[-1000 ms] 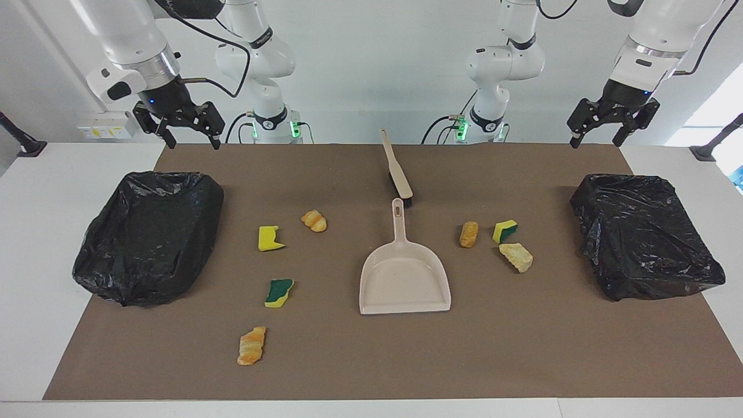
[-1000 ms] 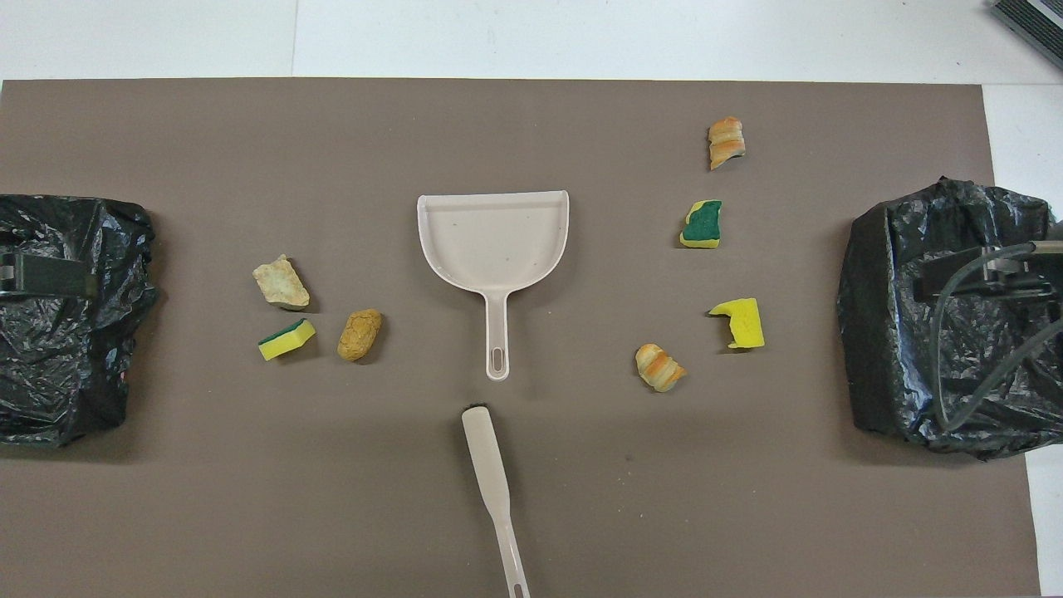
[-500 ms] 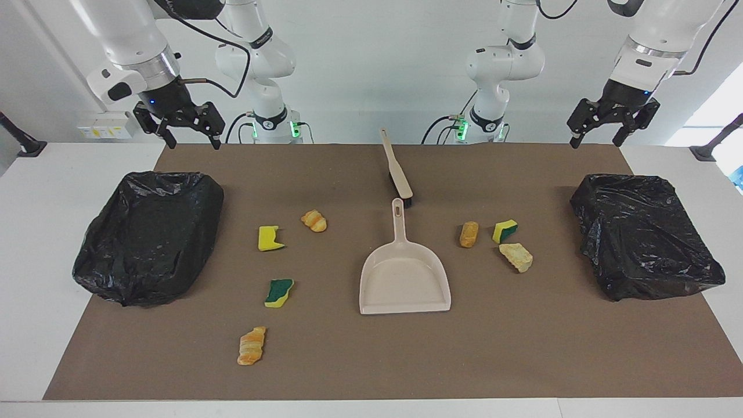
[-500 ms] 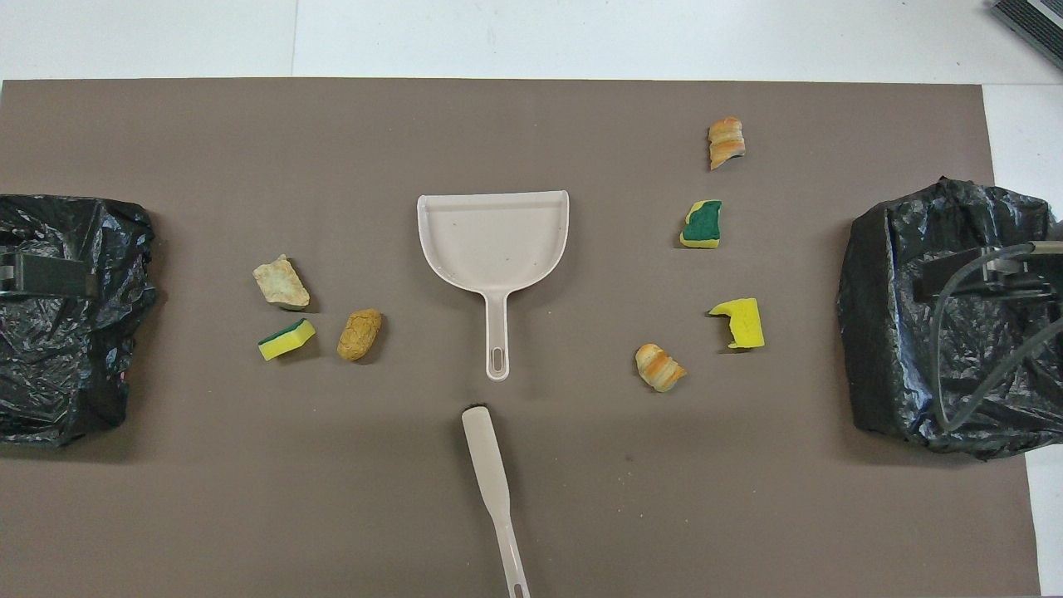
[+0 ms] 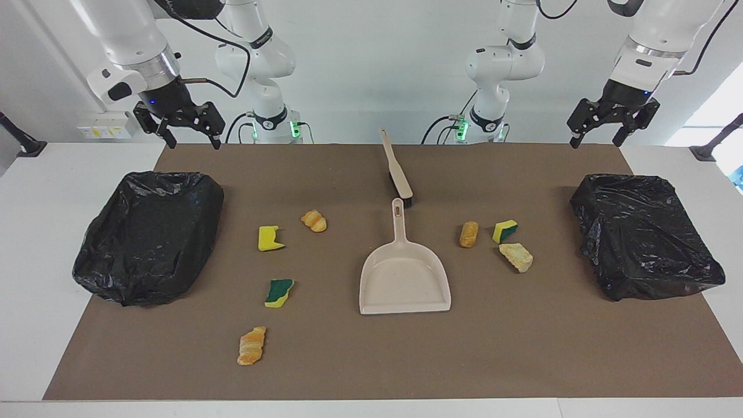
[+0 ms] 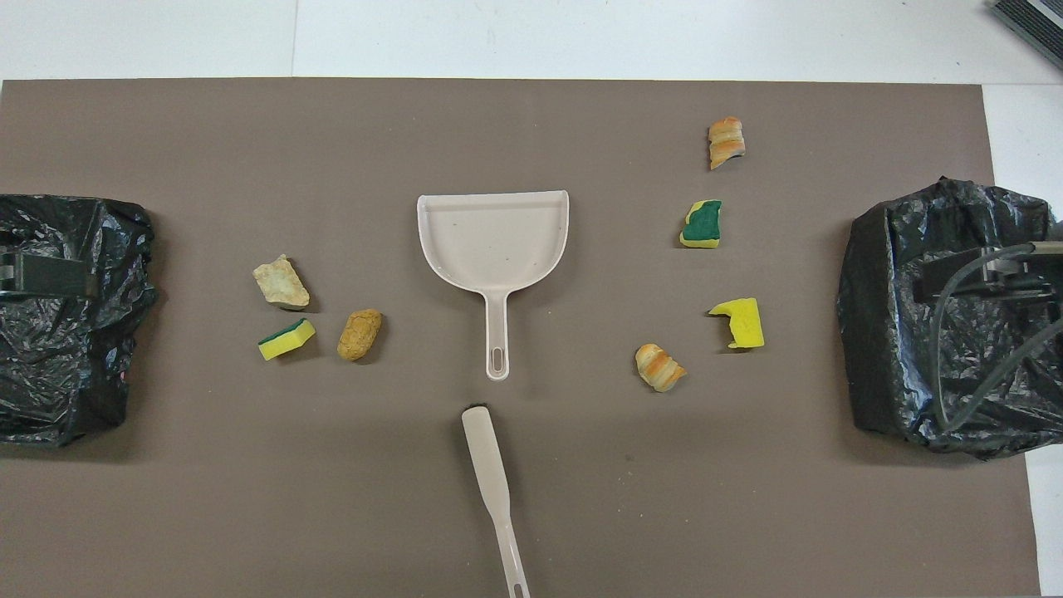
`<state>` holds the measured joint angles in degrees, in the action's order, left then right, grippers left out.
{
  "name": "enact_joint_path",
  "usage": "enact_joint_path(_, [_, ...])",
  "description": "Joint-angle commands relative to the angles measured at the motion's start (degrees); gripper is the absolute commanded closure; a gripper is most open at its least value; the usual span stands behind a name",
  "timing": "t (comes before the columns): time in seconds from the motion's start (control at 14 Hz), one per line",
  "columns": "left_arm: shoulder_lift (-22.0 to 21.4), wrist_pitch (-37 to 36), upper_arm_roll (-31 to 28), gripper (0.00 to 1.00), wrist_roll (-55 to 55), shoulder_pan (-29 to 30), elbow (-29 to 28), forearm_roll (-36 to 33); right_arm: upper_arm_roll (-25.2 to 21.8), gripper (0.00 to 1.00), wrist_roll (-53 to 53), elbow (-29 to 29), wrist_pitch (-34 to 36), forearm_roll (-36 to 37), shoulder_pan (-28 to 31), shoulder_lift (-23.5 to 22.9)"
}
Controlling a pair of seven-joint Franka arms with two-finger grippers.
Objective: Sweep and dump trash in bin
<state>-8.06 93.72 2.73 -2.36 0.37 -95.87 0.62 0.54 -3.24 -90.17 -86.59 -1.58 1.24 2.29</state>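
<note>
Several trash pieces lie on the brown mat. A yellow sponge chunk, a croissant piece, a green-topped sponge and another croissant piece lie toward the right arm's end. A bread piece, a sponge chunk and a pale bread chunk lie toward the left arm's end. One black-bagged bin stands at the right arm's end, another bin at the left arm's. My right gripper and left gripper hang open, holding nothing, each raised high above its bin.
A beige dustpan lies mid-mat, its handle pointing toward the robots. A beige brush lies just nearer to the robots than that handle. White tabletop surrounds the mat.
</note>
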Motion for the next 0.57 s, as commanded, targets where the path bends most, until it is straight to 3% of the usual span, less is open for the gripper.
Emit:
enact_joint_path(0.0, [-0.6, -0.4, -0.1, 0.0, 0.3, 0.2, -0.2, 0.7, 0.2, 0.0, -1.2, -1.2, 0.6, -0.3, 0.3, 1.0])
enact_joint_path(0.5, [-0.7, -0.6, 0.7, 0.0, -0.3, -0.9, -0.4, 0.9, 0.1, 0.0, -1.1, -1.2, 0.8, -0.3, 0.3, 1.1])
